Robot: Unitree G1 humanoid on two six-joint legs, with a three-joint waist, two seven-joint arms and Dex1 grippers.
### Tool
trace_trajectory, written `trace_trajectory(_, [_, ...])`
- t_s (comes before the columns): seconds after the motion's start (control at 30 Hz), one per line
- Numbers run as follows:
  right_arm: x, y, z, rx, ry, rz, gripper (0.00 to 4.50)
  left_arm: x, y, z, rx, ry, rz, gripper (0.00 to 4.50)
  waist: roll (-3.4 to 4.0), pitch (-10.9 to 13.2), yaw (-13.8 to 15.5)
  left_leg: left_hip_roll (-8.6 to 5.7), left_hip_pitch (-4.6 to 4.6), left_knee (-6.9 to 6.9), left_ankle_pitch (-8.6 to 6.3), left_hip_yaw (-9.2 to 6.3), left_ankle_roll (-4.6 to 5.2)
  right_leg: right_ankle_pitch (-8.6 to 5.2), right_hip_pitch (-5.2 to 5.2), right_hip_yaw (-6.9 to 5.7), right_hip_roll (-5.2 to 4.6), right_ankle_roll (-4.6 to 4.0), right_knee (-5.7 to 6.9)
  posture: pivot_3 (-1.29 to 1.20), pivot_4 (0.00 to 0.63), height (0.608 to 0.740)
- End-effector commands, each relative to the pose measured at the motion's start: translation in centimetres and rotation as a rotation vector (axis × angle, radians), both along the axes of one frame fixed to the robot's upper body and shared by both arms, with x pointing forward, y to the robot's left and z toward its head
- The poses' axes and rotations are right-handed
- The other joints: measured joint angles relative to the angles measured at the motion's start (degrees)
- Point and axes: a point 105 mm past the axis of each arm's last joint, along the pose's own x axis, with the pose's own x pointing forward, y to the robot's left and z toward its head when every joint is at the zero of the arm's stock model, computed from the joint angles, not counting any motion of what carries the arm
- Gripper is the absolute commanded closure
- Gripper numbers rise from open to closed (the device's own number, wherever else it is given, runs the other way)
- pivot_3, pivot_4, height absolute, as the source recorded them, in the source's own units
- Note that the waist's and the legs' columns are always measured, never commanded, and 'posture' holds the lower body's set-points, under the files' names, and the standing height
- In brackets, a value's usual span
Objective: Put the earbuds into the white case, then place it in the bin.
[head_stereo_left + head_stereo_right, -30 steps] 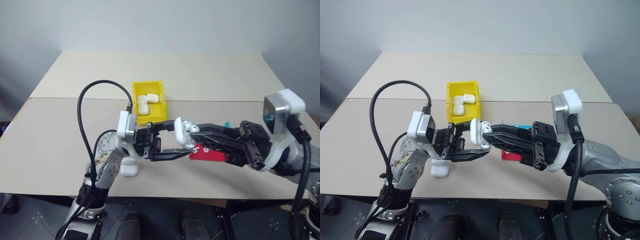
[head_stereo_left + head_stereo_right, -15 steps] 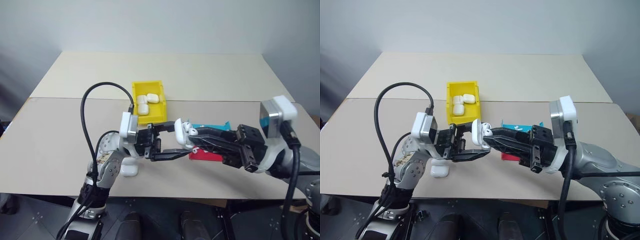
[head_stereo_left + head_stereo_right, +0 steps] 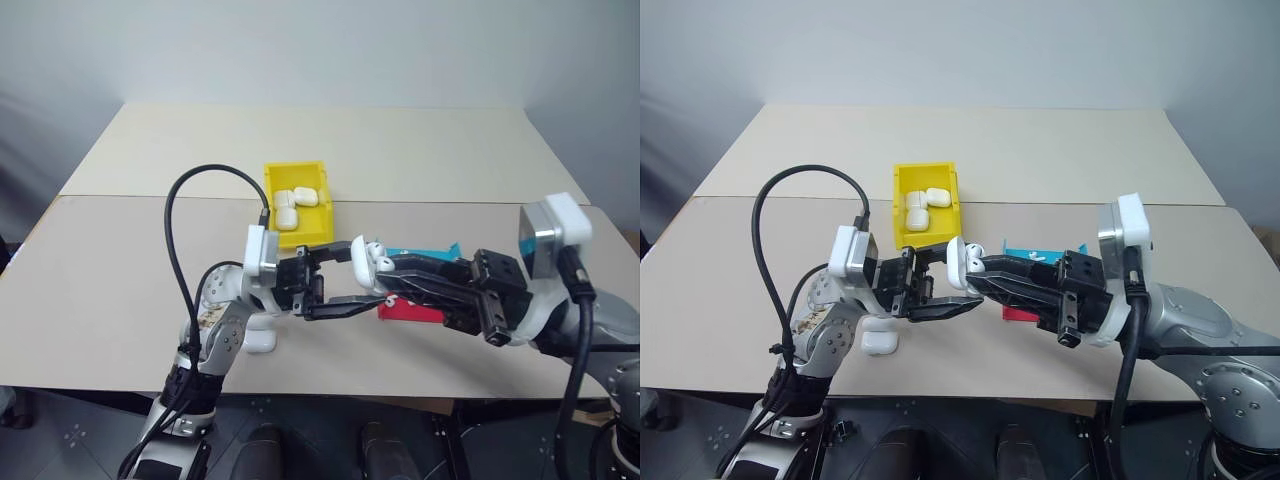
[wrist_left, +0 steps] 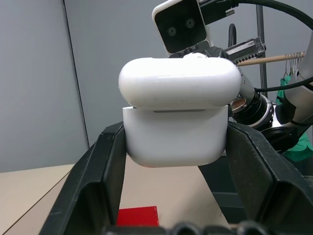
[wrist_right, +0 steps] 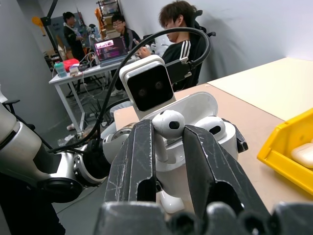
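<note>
Head views: left tool (image 3: pixel 335 280) clamped on the white case (image 3: pixel 357 262), lid hinged open, held above the table (image 3: pixel 120 290); right tool (image 3: pixel 382 275) meeting it from the opposite side, fingers narrow on an earbud (image 3: pixel 973 253) right at the case opening. Yellow bin (image 3: pixel 296 215) beyond the left tool, several white cases inside; two more spare cases (image 3: pixel 260 340) on the table under the left wrist. Red tray (image 3: pixel 412 310) below the right tool, teal tray (image 3: pixel 1032 252) just behind it. Left wrist view: case (image 4: pixel 177 120) seated between both fingers (image 4: pixel 100 171), lid tipped up, red tray (image 4: pixel 138 215) on the table underneath. Right wrist view: earbud (image 5: pixel 167 125) pinched between the two fingers (image 5: pixel 139 161), stem down, second earbud (image 5: pixel 210 127) already sitting in the open case (image 5: pixel 195 110); bin (image 5: pixel 288 152) off to one side; people seated at a desk (image 5: pixel 88 63) in the background.
</note>
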Motion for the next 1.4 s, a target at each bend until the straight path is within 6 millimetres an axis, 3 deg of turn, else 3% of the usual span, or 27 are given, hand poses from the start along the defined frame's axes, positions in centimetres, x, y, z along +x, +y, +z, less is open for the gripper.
trace_trajectory(0.03, [-0.8, 0.4, 0.1, -0.018, -0.046, 0.024, 3.85, -0.2, 0.1, 1.4, -0.04, -0.052, 0.004, 1.75, 0.0, 0.0, 0.01, 0.0, 0.0, 0.0, 0.0, 0.0, 0.0, 0.0, 0.0, 0.0, 0.0, 0.0, 0.0, 0.0, 0.15, 0.74])
trace_trajectory(0.07, [-0.9, 0.4, 0.1, -0.019, -0.055, 0.023, 3.85, -0.2, 0.1, 1.4, -0.042, -0.052, 0.004, 1.75, 0.0, 0.0, 0.01, 0.0, 0.0, 0.0, 0.0, 0.0, 0.0, 0.0, 0.0, 0.0, 0.0, 0.0, -0.01, 0.0, 0.15, 0.74])
trace_trajectory(0.1, [-0.9, 0.4, 0.1, -0.021, -0.066, 0.021, 3.13, -0.2, 0.1, 1.4, -0.043, -0.052, 0.004, 1.75, 0.0, 0.0, 0.01, 0.0, 0.0, 0.0, 0.0, 0.0, 0.0, 0.0, 0.0, 0.0, 0.0, 0.0, -0.01, 0.0, 0.15, 0.74])
trace_trajectory(0.27, [-0.8, 0.4, -0.1, -0.036, -0.088, 0.003, 1.5, -0.2, 0.1, 1.5, -0.044, -0.052, 0.007, 1.75, -0.01, -0.01, -0.01, 0.0, 0.0, 0.0, 0.0, 0.0, 0.0, 0.0, 0.0, 0.0, 0.0, 0.0, 0.0, 0.0, 0.15, 0.74])
trace_trajectory(0.6, [-0.9, -0.9, 0.5, -0.052, -0.159, -0.02, 1.5, 0.2, 0.2, 1.0, -0.03, -0.056, 0.012, 1.75, -0.01, -0.01, 0.04, 0.0, 0.0, 0.01, 0.0, 0.0, 0.0, 0.0, 0.01, 0.0, 0.0, 0.0, -0.01, 0.0, 0.15, 0.74])
trace_trajectory(0.73, [-0.7, -2.0, 3.5, -0.068, -0.291, -0.055, 1.5, 0.3, 0.0, 1.0, -0.029, -0.054, 0.008, 1.75, -0.02, -0.01, 0.01, -0.01, 0.01, 0.03, 0.0, 0.0, 0.0, 0.0, 0.03, 0.0, 0.0, 0.0, 0.0, 0.0, 0.15, 0.74])
trace_trajectory(0.87, [-0.1, -1.5, 5.6, -0.206, -0.365, -0.016, 1.5, 0.6, -0.4, 0.9, -0.017, -0.056, 0.001, 1.75, -0.01, -0.01, -0.18, 0.0, 0.07, 0.01, 0.0, -0.02, 0.0, 0.0, 0.05, -0.01, 0.01, -0.01, 0.02, 0.0, 0.15, 0.74])
trace_trajectory(0.97, [0.5, -0.3, 6.2, -0.321, -0.401, 0.011, 2.03, 1.1, -0.6, 0.6, 0.021, -0.058, 0.006, 1.75, 0.0, -0.01, -0.25, 0.01, 0.06, 0.0, -0.01, -0.02, 0.02, -0.01, 0.03, -0.01, 0.02, -0.02, -0.01, 0.0, 0.15, 0.74])
trace_trajectory(1.1, [0.6, 1.0, 7.5, -0.384, -0.432, 0.076, 3.47, 1.5, -1.1, 0.5, 0.02, -0.07, 0.01, 1.75, 0.0, 0.0, -0.06, 0.0, -0.03, 0.02, -0.01, 0.03, 0.02, -0.01, -0.07, 0.01, -0.01, -0.02, 0.0, 0.0, 0.15, 0.74])
trace_trajectory(1.2, [0.9, 1.7, 6.6, -0.485, -0.477, 0.104, 4.48, 1.6, -1.4, 0.4, 0.024, -0.084, 0.018, 1.75, -0.01, 0.0, 0.22, 0.02, -0.07, 0.01, -0.02, 0.0, 0.04, -0.01, -0.08, -0.02, 0.0, -0.02, -0.03, 0.0, 0.15, 0.74])
trace_trajectory(1.4, [1.6, 3.6, 5.4, -0.575, -0.537, 0.164, 4.48, 1.9, -2.0, -0.2, 0.05, -0.114, 0.043, 1.75, 0.0, -0.01, 0.07, 0.01, -0.1, 0.09, -0.02, 0.02, 0.04, -0.01, -0.11, -0.01, -0.02, -0.01, 0.04, 0.0, 0.15, 0.74])
